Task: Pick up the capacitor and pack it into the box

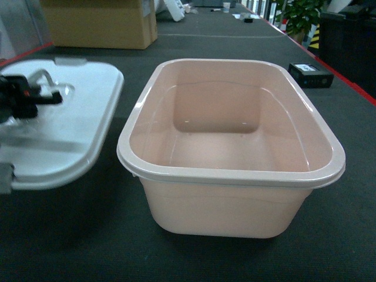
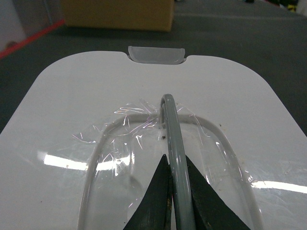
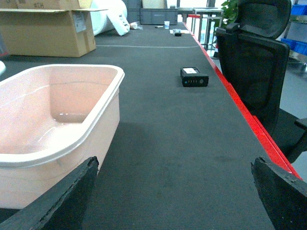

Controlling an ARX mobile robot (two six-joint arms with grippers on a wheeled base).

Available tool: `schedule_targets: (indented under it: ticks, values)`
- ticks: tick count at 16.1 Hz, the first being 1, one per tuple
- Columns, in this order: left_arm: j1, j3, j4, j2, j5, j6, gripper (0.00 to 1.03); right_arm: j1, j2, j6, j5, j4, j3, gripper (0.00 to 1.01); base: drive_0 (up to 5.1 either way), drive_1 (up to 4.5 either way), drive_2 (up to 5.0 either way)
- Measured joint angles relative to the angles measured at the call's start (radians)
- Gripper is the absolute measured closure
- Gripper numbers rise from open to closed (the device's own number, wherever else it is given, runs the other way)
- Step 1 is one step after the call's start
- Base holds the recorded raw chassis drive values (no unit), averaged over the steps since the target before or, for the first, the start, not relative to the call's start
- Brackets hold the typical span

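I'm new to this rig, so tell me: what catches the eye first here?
The empty pale pink tub dominates the middle of the dark table. To its left, the white lid is off, with the left claw shut on its grey handle. The right claw is wide open beside the tub, holding nothing.

Lid: left part cut by the head frame; left gripper base cut at the wrist frame bottom. Right gripper: only finger tips in frame. Small black device: markings too small to read.
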Motion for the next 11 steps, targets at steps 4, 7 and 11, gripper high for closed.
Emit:
schedule_targets:
  ticks: [4,7,11]
  values:
    - [-0.069,0.016,-0.088,-0.222,-0.091,-0.051,1.01,0.000,0.000,0.000,0.000,0.000,0.000,0.03,0.0,0.00,0.0]
    - [-0.244,0.023,-0.116,-0.297,-0.160,-0.080,1.01,0.000,0.000,0.000,0.000,0.000,0.000,0.03,0.0,0.00,0.0]
    - [-0.465,0.063,-0.137,-0.263,-0.295,-0.082,1.01,0.000,0.000,0.000,0.000,0.000,0.000,0.03,0.0,0.00,0.0]
